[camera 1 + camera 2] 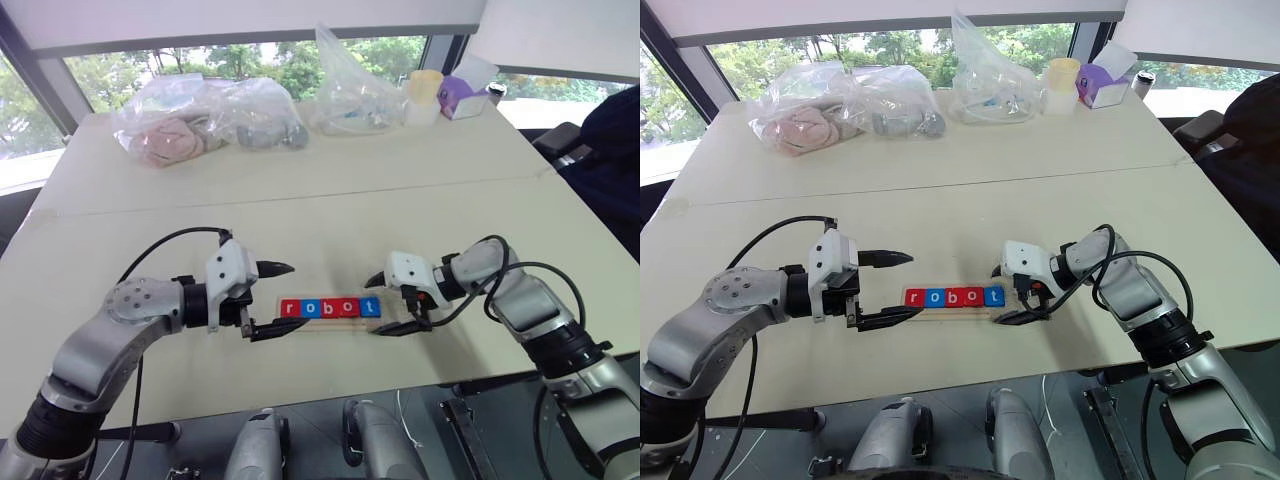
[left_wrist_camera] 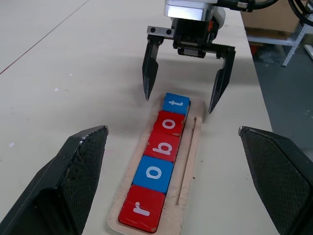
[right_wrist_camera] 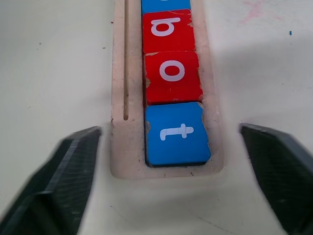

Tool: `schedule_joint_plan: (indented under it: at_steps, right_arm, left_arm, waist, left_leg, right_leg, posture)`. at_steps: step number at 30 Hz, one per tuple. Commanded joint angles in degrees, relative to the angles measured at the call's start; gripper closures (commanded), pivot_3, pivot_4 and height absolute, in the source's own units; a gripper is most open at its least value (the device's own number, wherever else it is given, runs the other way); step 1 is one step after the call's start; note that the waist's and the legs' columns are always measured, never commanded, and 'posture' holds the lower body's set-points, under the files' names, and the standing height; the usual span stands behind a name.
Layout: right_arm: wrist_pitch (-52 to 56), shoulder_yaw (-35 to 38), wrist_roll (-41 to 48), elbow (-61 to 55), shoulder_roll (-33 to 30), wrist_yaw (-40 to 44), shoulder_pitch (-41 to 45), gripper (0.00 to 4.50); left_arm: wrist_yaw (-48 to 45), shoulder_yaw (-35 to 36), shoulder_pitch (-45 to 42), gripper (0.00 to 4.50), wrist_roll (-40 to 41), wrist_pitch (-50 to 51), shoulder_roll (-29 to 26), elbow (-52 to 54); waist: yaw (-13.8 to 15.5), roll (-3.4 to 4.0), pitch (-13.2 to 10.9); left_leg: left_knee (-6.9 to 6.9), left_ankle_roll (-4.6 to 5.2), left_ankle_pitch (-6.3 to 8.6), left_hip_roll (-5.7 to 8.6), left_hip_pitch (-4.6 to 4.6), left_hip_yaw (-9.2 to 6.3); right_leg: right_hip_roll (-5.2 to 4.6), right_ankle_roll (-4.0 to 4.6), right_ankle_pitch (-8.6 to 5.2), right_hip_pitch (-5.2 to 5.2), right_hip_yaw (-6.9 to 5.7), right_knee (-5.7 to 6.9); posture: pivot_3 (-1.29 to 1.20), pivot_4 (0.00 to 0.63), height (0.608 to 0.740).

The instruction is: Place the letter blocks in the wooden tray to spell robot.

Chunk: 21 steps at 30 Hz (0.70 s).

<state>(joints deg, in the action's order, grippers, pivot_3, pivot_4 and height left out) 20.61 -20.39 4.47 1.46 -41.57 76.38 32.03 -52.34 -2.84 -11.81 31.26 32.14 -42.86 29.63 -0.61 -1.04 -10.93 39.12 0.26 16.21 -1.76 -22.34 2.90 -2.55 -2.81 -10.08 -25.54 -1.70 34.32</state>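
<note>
Left gripper (image 1: 268, 298): nearest to you, at the "r" end of the wooden tray (image 2: 191, 147), jaws spread wide, one finger on either side of the tray's line, holding nothing.
Right gripper (image 1: 390, 303): at the tray's other end, by the "t", fingers splayed apart and empty; in the left wrist view you see its two black tips straddling that end of the tray, clear of the tile.
Wooden tray: you have it lying flat on the pale table (image 1: 330, 215), between the two grippers, near the table's front edge.
Letter blocks (image 1: 331, 308): all five sit inside the tray in one touching row, and you can read robot.
Row order: red r (image 2: 142, 211), blue o (image 2: 154, 172), red b (image 2: 163, 145), red o (image 2: 170, 123), blue t (image 2: 176, 104).
Blue t up close: in the right wrist view it sits snug against the tray's end wall, flat, with the red o touching it.
Tray slot: a thin wooden strip (image 2: 189, 161) runs along the tray beside the row of tiles.
Behind the tray: clear plastic bags (image 1: 205, 118) at the table's far edge, well apart from the tray.
Far corner: a purple box (image 1: 460, 98) and a pale cup (image 1: 424, 90), also well away from the tray.
</note>
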Motion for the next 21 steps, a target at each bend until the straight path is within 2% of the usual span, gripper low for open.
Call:
schedule_joint_plan:
  at_steps: [1,6,10,21]
  right_arm:
    - [0.0,1.2,0.7,-1.5,0.0,0.0,1.8,0.02]
    - [1.8,3.9,2.3,-2.7,-0.5,-1.5,2.4,0.02]
    - [3.9,8.8,2.9,-3.6,-0.9,-7.0,0.9,0.02]
    - [22.5,26.6,13.2,-28.5,-10.0,-13.4,-18.4,0.02]
  left_arm:
    - [-0.1,1.3,-0.9,0.0,0.8,-0.6,0.1,1.4]
    - [-0.2,1.2,-1.1,0.0,0.7,-0.7,0.2,1.2]
    - [0.3,2.1,-0.6,0.0,1.2,0.1,0.2,1.3]
    - [-0.7,10.5,4.6,0.0,3.9,2.8,-5.0,1.4]
  waist:
    - [0.0,0.0,0.0]
    - [0.0,0.0,0.0]
    - [0.1,0.01,0.0]
    - [0.1,0.01,0.0]
  left_leg:
    - [0.0,0.0,0.0,0.0,0.0,0.0]
    - [0.0,0.0,0.0,0.0,0.0,-0.01]
    - [0.0,0.0,0.0,0.0,-0.01,0.0]
    - [-0.07,-0.01,0.01,-0.05,-0.04,-0.05]
  right_leg:
    - [0.0,0.0,0.0,0.0,0.0,0.0]
    - [0.0,0.0,0.0,0.0,0.0,0.0]
    - [-0.02,0.0,0.0,-0.01,0.0,0.0]
    - [-0.09,-0.03,-0.03,-0.06,0.0,-0.07]
  posture:
    - [0.0,0.15,0.74]
    - [0.0,0.15,0.74]
    - [0.0,0.15,0.74]
    - [0.0,0.15,0.74]
